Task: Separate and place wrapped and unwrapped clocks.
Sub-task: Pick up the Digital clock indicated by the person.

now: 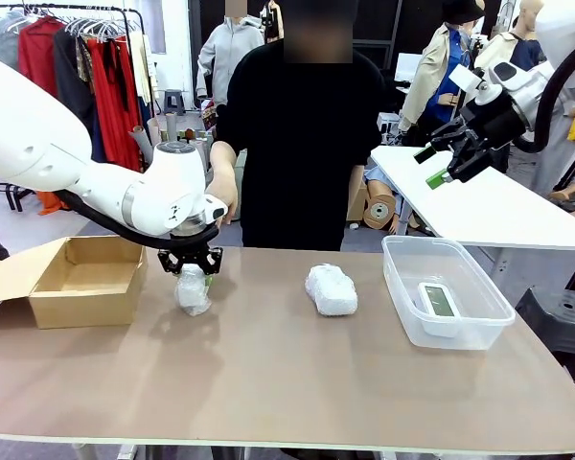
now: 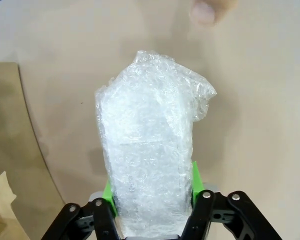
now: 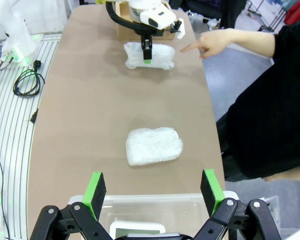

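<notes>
One wrapped clock (image 1: 194, 290), a crinkly white bundle, stands on the table next to the cardboard box. My left gripper (image 1: 190, 264) comes down on it from above. In the left wrist view the green pads (image 2: 196, 180) press both sides of that bundle (image 2: 150, 145), so the left gripper (image 2: 152, 187) is shut on it. A second wrapped clock (image 1: 331, 289) lies at mid-table, also seen as a wrapped clock (image 3: 154, 146). The unwrapped clock (image 1: 439, 300), white with a grey screen, lies in the clear tub (image 1: 402, 278). My right gripper (image 1: 441, 163) hangs open high at the right, and its own view shows the right gripper (image 3: 154, 186) above the tub's rim.
An open brown cardboard box (image 1: 86, 278) sits at the table's left end. A person stands at the far side, with a hand (image 3: 210, 42) pointing toward the held bundle. A white table (image 1: 489, 206) stands behind at the right.
</notes>
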`<state>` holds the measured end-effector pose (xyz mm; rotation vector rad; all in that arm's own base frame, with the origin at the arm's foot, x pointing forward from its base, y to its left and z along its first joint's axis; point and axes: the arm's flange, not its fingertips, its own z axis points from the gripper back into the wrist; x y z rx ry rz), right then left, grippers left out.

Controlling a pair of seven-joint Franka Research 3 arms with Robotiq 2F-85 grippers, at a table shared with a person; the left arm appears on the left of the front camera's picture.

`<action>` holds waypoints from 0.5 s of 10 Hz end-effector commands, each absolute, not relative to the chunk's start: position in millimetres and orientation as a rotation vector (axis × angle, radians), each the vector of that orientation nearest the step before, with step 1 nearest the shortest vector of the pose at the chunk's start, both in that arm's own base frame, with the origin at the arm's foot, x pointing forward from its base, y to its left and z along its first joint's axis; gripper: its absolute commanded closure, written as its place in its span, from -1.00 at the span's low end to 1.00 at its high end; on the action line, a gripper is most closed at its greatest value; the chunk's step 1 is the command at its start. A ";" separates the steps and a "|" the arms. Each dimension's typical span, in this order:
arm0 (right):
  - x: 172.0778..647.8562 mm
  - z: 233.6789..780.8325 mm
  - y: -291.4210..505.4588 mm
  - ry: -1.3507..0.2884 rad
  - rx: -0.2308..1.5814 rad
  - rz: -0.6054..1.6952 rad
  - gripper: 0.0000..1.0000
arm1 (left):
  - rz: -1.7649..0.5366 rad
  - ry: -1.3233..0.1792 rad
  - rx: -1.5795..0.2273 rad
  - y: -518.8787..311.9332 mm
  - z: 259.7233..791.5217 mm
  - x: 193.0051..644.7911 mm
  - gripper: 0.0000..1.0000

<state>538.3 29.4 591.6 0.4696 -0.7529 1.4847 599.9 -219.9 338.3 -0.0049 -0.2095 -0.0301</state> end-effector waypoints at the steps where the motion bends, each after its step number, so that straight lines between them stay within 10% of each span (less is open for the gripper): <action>1: 538.0 592.7 29.3 -0.754 0.469 1.486 -1.00 | -0.012 -0.212 0.011 -216.6 344.6 597.0 0.96; 5: 538.0 592.7 29.3 -0.754 0.469 1.486 -1.00 | -0.010 -0.182 0.043 -214.4 370.9 584.3 1.00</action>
